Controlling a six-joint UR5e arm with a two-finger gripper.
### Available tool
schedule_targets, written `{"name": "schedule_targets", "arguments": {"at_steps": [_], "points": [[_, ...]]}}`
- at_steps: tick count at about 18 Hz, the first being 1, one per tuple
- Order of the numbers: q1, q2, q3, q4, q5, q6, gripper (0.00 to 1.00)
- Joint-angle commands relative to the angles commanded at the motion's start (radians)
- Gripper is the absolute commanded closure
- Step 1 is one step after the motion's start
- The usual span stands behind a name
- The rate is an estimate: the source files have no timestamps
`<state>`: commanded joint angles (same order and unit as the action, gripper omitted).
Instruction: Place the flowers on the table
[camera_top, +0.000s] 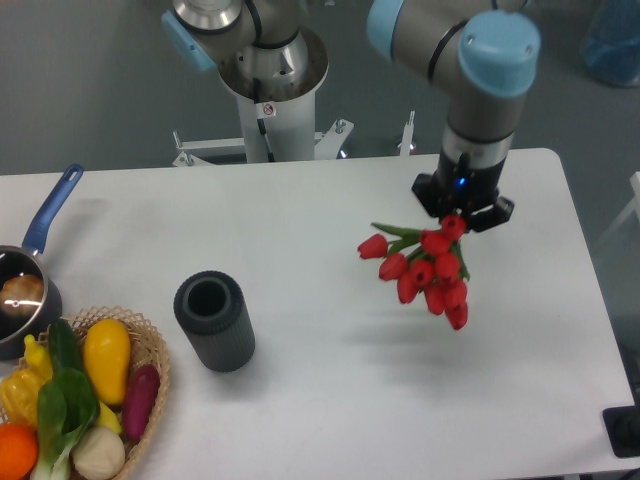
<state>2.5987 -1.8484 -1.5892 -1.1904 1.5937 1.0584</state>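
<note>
A bunch of red tulips (428, 272) with green stems hangs from my gripper (460, 218) above the right half of the white table (330, 380). The gripper points down and is shut on the stems; its fingertips are hidden behind the flowers. The blooms hang down and to the left, clear of the table top, with their shadow on the surface below. A dark grey cylindrical vase (214, 321) stands empty on the table to the left, well apart from the flowers.
A wicker basket (150, 390) with vegetables and fruit sits at the front left corner. A saucepan (22, 290) with a blue handle stands at the left edge. The arm's white base (270, 100) stands behind the table.
</note>
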Motion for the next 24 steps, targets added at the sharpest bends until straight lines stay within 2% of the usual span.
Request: {"name": "schedule_targets", "arguments": {"at_steps": [1,4,7,8,9,13,18,21,24], "points": [[-0.002,-0.009,0.000,0.000,0.006,0.002,0.87],[-0.003,-0.028,0.000,0.000,0.006,-0.008,0.53],[-0.003,-0.025,0.000,-0.002,-0.004,-0.038,0.41],[-0.003,-0.026,-0.002,0.000,-0.003,-0.034,0.14],[-0.003,-0.026,-0.002,0.003,-0.001,-0.032,0.00],[0.006,-0.023,-0.005,0.009,-0.004,-0.026,0.00],[0.053,-0.022,-0.008,0.034,-0.027,-0.018,0.00],[0.055,-0.026,-0.012,0.072,-0.055,-0.015,0.00],[0.057,-0.028,-0.020,0.084,-0.054,-0.014,0.00]]}}
